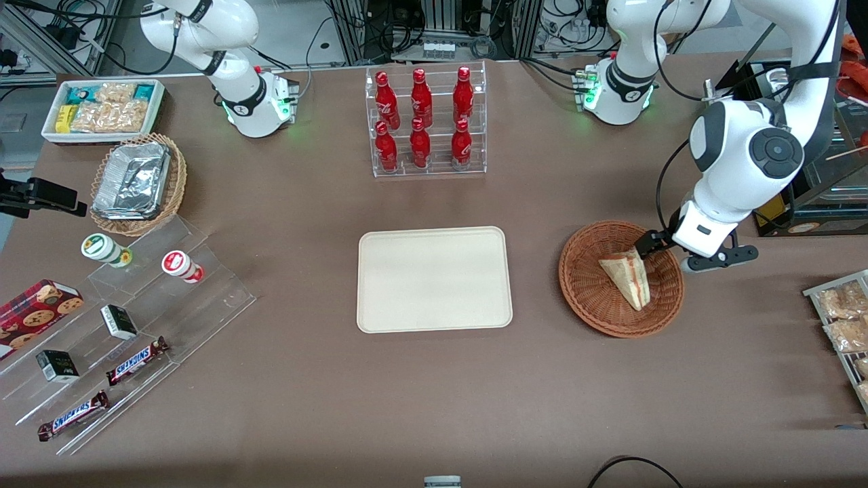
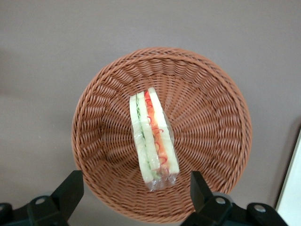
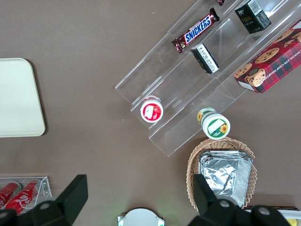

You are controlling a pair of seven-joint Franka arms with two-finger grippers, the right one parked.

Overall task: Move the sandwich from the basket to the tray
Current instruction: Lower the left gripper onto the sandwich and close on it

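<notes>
Front view: one sandwich lies in the single reddish-brown basket, toward the working arm's end of the table. One empty tray waits beside it. The gripper hovers over the basket's rim, positioned for descent.

Left wrist view: fingers are spread wide, straddling the sandwich edge-on, gripping nothing; this alignment suits closing across the bread faces.
</notes>
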